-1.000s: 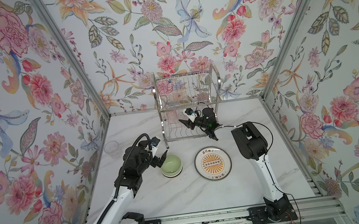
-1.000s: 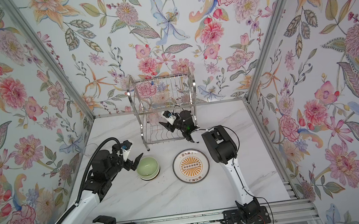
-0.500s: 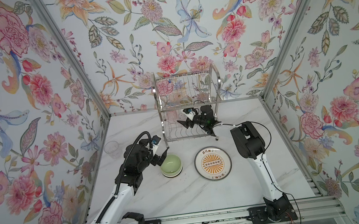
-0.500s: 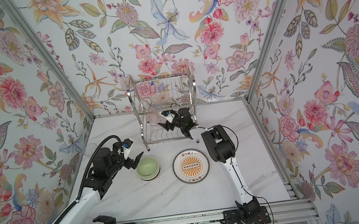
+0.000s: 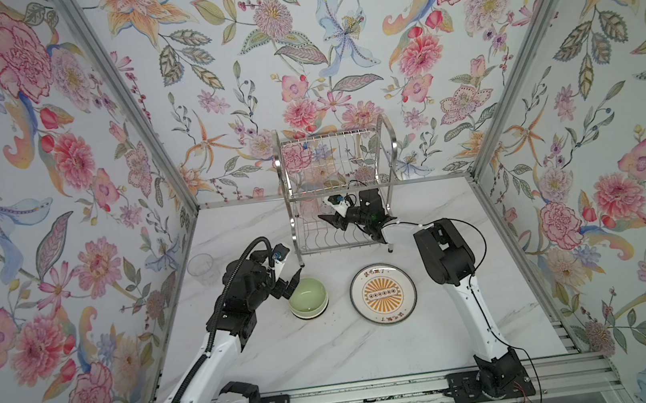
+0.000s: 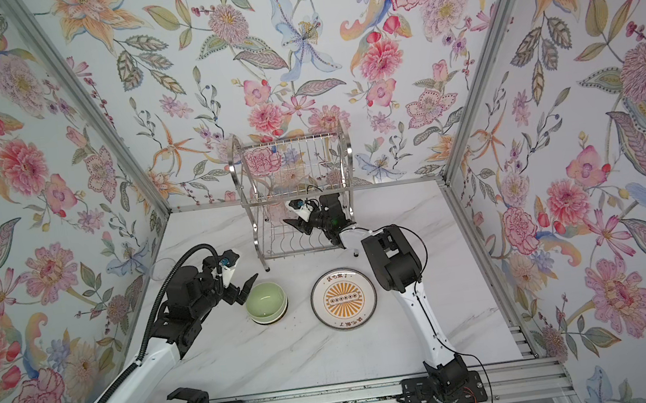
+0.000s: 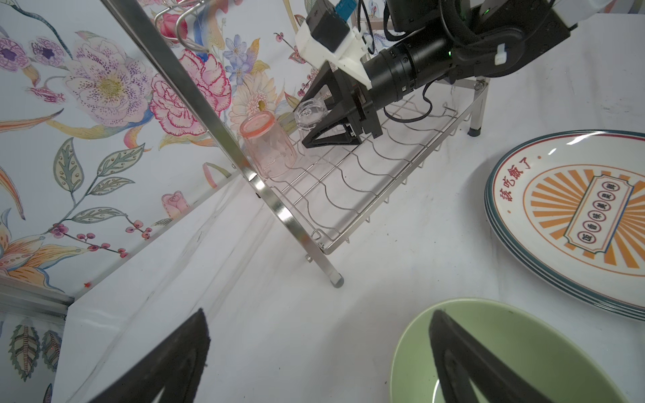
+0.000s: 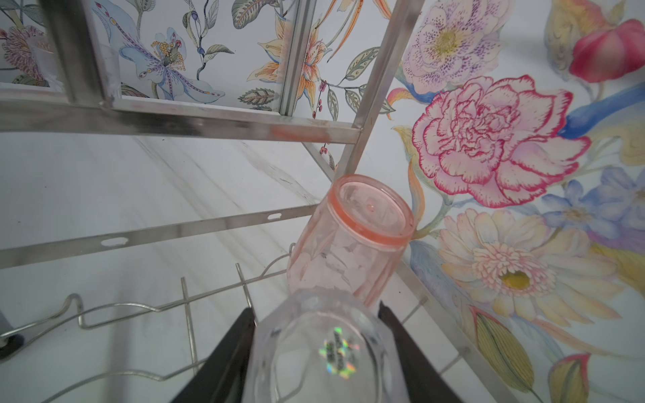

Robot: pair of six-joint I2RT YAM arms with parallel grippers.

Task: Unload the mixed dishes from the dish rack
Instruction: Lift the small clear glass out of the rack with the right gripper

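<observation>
The right claw grips the clear cup on the dish rack's lower tier, upper centre of frame. A careless pull could topple the pink cup just beside it. The left claw gapes wide by the green bowl.

R gripper clamps clear cup on rack btm tier; pink cup upside-down just beside, at tier's corner.

Red characters 該吃飯了 on the rim of the sunburst plate
</observation>
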